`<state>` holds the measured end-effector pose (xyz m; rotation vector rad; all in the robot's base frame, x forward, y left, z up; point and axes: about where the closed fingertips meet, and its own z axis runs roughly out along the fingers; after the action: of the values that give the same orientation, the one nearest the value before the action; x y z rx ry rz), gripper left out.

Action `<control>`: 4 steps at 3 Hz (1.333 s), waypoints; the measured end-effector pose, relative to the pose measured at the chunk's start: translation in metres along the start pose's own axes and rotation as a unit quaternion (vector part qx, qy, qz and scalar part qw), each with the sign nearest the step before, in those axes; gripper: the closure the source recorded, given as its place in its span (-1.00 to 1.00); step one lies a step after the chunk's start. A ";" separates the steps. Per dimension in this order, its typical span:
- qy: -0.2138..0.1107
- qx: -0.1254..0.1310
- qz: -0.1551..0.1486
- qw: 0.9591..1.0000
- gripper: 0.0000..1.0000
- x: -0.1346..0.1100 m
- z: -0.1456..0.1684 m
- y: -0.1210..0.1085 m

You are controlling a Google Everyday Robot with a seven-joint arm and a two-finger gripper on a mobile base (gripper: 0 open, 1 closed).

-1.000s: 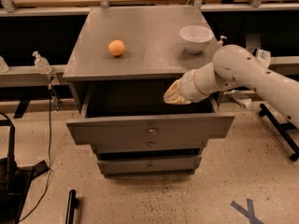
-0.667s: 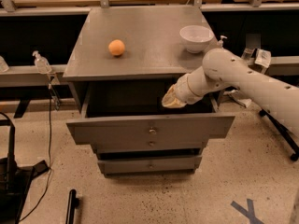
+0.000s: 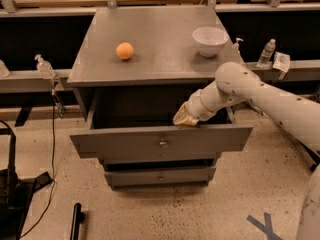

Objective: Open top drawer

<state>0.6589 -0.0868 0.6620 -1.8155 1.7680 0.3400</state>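
Observation:
The top drawer point(image 3: 125, 144) is a wide grey front panel with a small brass knob point(image 3: 163, 143) at its centre. It stands pulled well out of the grey cabinet point(image 3: 150, 59), and its dark inside shows behind the panel. My gripper point(image 3: 183, 119) is at the end of the white arm, which reaches in from the right. It sits at the top edge of the drawer front, right of the knob, with its tan tip just inside the drawer.
An orange point(image 3: 125, 50) and a white bowl point(image 3: 210, 40) sit on the cabinet top. A lower grey drawer front point(image 3: 160, 175) is slightly out below. Bottles point(image 3: 44, 66) stand on side shelves. Black cables and a stand point(image 3: 12, 194) lie on the floor at left.
The gripper has moved slightly left and down along the drawer's top edge. The drawer stays pulled out about the same.

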 end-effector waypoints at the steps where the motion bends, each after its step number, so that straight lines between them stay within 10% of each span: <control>1: -0.001 -0.014 -0.007 1.000 1.00 0.001 -0.018 0.024; 4: -0.006 -0.015 -0.027 0.999 1.00 -0.008 -0.057 0.060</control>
<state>0.5881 -0.1094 0.6987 -1.8756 1.7103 0.3575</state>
